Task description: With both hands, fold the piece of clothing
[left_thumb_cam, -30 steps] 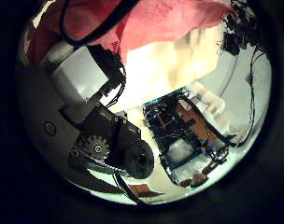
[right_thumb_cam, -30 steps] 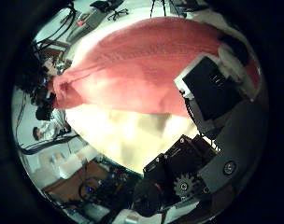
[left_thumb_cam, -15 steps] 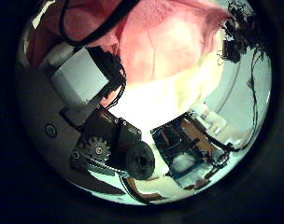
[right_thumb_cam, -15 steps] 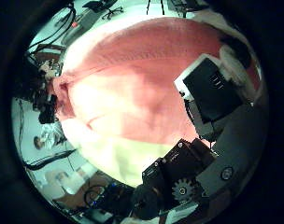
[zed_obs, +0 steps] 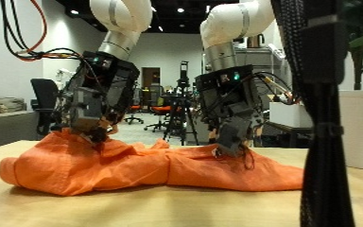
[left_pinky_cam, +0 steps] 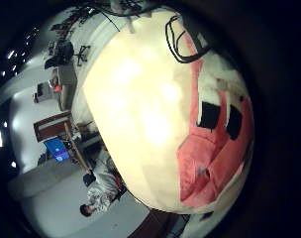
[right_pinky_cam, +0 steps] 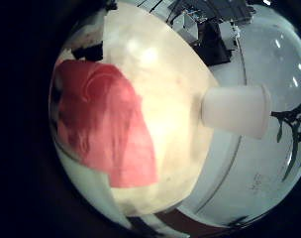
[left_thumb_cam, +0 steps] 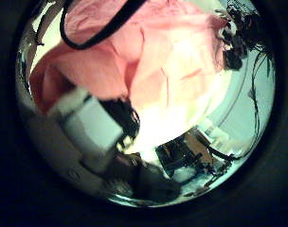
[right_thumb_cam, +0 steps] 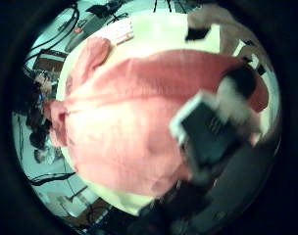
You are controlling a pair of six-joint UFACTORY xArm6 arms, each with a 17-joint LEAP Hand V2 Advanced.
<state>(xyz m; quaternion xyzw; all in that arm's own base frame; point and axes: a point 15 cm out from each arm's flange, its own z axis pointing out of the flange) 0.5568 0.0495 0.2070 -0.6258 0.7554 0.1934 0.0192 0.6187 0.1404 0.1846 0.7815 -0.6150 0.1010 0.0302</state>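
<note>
While it lies crumpled in soft folds across the pale wooden table (zed_obs: 181, 210), the orange garment (zed_obs: 144, 165) has the left hand (zed_obs: 94, 95) and right hand (zed_obs: 235, 109) pressed down into it; whether their fingers are apart or clamped cannot be told.

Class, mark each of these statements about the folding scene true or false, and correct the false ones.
1. The piece of clothing is orange. True.
2. The clothing hangs in the air, clear of the table. False: it lies bunched on the table.
3. Both robot hands are down at the clothing. True: the left robot hand and the right robot hand each reach its upper edge.
4. The clothing is folded into a neat square. False: it is a long, wrinkled heap.
5. The left robot hand is raised high above the table, far from the clothing. False: it is low, right at the cloth.
</note>
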